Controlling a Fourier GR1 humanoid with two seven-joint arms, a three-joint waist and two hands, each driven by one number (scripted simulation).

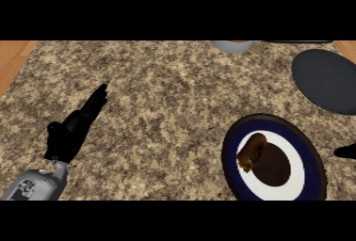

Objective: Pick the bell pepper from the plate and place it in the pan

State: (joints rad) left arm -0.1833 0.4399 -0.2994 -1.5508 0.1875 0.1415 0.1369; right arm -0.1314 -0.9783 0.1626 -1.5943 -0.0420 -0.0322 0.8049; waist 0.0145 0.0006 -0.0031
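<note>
My left hand [73, 129] is held above the tabletop [167, 94], fingers together. Right hand [346, 152] barely shows, state untellable. Bell pepper [252, 151] lies on the plate [306, 141] just leftward; pan [327, 80] beyond. Next: reach, grasp.

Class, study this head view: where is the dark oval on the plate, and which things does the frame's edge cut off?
Head view: a dark brown oval lies at the plate's centre, inside a white ring, just right of the bell pepper; the pan is cropped at the right edge, the right hand shows only as a sliver there, and a grey vessel is cut at the top.
</note>
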